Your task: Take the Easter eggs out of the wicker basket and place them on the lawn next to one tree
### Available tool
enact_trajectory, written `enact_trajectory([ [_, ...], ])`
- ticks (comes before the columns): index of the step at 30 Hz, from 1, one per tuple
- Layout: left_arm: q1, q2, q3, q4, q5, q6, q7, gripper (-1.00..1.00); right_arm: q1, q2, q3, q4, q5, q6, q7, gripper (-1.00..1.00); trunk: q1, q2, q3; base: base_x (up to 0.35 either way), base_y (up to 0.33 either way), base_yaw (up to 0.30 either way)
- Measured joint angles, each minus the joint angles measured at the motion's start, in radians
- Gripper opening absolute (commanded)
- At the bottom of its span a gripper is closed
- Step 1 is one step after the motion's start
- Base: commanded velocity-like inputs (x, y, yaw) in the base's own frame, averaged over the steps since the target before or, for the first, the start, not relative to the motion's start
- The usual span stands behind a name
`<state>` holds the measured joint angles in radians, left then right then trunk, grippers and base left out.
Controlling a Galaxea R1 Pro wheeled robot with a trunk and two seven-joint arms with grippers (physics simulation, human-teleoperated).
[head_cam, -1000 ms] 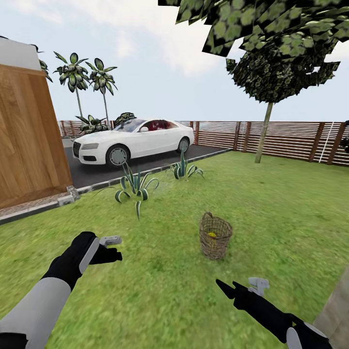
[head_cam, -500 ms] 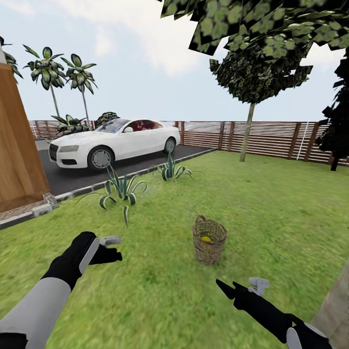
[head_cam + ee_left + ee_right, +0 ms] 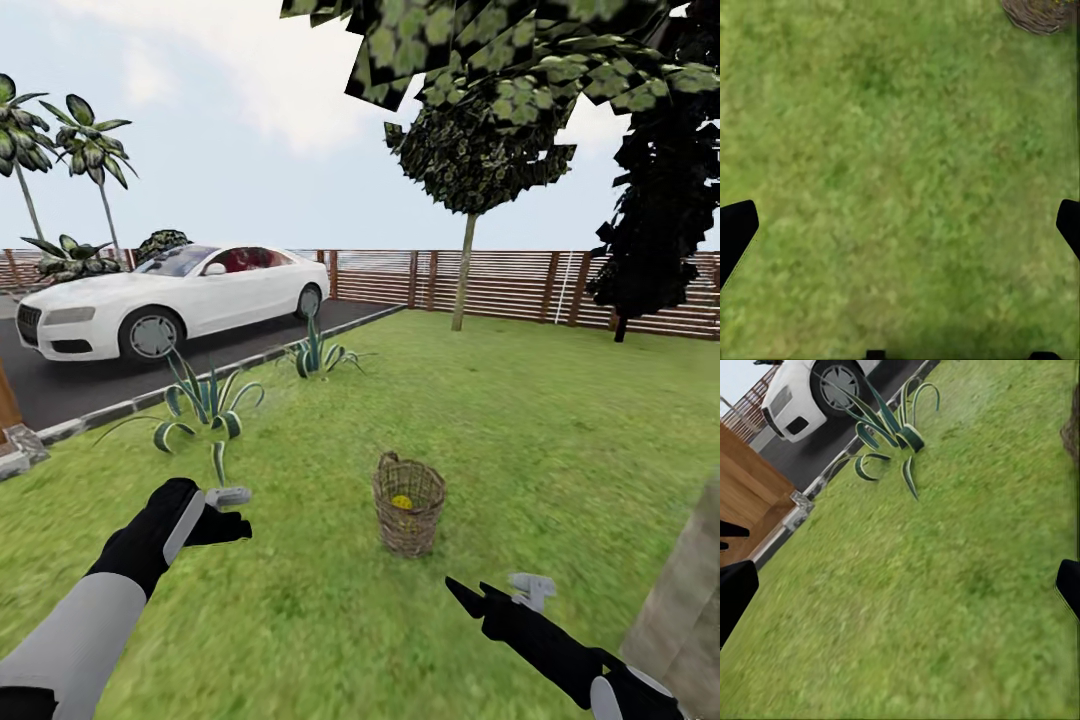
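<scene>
The wicker basket (image 3: pixel 409 518) stands upright on the lawn (image 3: pixel 540 440), ahead of me and between my two arms. One yellow Easter egg (image 3: pixel 402 501) shows inside it; any others are hidden by the weave. My left gripper (image 3: pixel 236 510) hovers open and empty over the grass to the basket's left. The right gripper (image 3: pixel 472 591) is open and empty, below and right of the basket. In the left wrist view the basket's rim (image 3: pixel 1039 13) shows at one corner, far from the spread fingertips (image 3: pixel 735 234). A thick tree trunk (image 3: pixel 680 620) rises close on my right.
A white car (image 3: pixel 170 300) is parked on the driveway at left, behind spiky plants (image 3: pixel 200 405) by the kerb. A slat fence (image 3: pixel 520 285) closes the back. A slim-trunked tree (image 3: pixel 463 270) and a near-black tree (image 3: pixel 655 200) stand before it. Open grass stretches right of the basket.
The whole view has swung to the right, so car, plants and basket slide left in the picture and the wooden wall has almost left it. The basket looks slightly nearer. Both arms hold their pose.
</scene>
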<state>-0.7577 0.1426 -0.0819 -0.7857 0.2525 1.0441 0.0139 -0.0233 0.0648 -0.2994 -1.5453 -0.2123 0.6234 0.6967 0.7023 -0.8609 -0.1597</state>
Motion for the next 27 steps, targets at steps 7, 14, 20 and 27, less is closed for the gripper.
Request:
enact_trajectory([
  [7,0.000,0.000,0.000,0.000,0.000,0.000,0.000,1.00,0.000,0.000,0.000,0.000,0.000,0.000,0.000,1.00,0.000,0.000,0.001,0.284,0.215,-0.283],
  [14,0.000,0.000,0.000,0.000,0.000,0.000,0.000,1.00,0.000,0.000,0.000,0.001,0.000,0.000,0.000,1.00,0.000,0.000,0.004,0.284,0.215,-0.283],
  [20,0.000,0.000,0.000,0.000,0.000,0.000,0.000,1.00,0.000,0.000,-0.001,0.001,0.000,0.000,0.000,1.00,0.000,0.000,0.006,0.284,0.215,-0.283],
  [27,0.000,0.000,0.000,0.000,0.000,0.000,0.000,1.00,0.000,0.000,-0.001,0.001,0.000,0.000,0.000,1.00,0.000,0.000,0.009,0.284,0.215,-0.283],
])
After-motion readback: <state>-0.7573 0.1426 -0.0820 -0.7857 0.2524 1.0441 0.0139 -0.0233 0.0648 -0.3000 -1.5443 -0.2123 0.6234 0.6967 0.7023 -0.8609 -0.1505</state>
